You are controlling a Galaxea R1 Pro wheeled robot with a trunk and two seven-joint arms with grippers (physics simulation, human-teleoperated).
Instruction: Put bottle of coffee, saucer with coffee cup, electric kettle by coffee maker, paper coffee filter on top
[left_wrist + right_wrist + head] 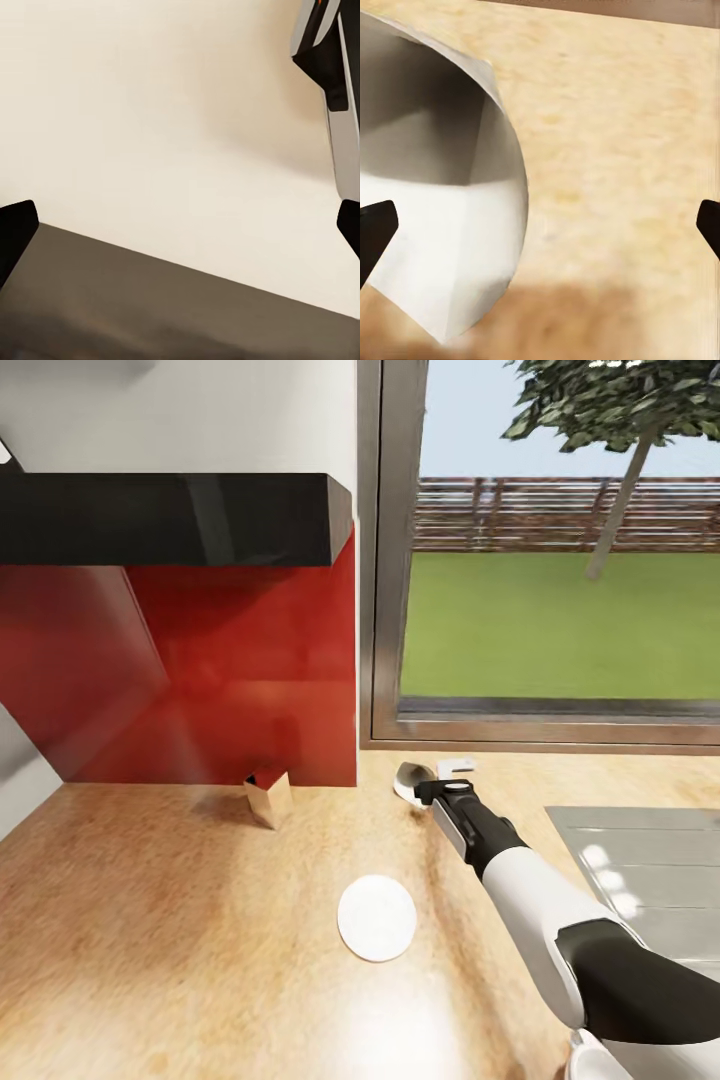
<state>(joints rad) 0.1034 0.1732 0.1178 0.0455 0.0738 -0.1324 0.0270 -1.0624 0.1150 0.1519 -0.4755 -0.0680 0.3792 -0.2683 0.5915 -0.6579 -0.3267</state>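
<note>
White paper coffee filter (442, 217) lies between the right gripper (540, 225)'s open jaws; left gripper (180, 225) open.

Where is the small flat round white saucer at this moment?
In the head view, the flat round white saucer lies on the beige countertop, left of the right arm and nearer than the small brown box.

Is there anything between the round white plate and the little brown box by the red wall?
No. In the head view, only bare countertop lies between the round white saucer and the small brown box.
</note>
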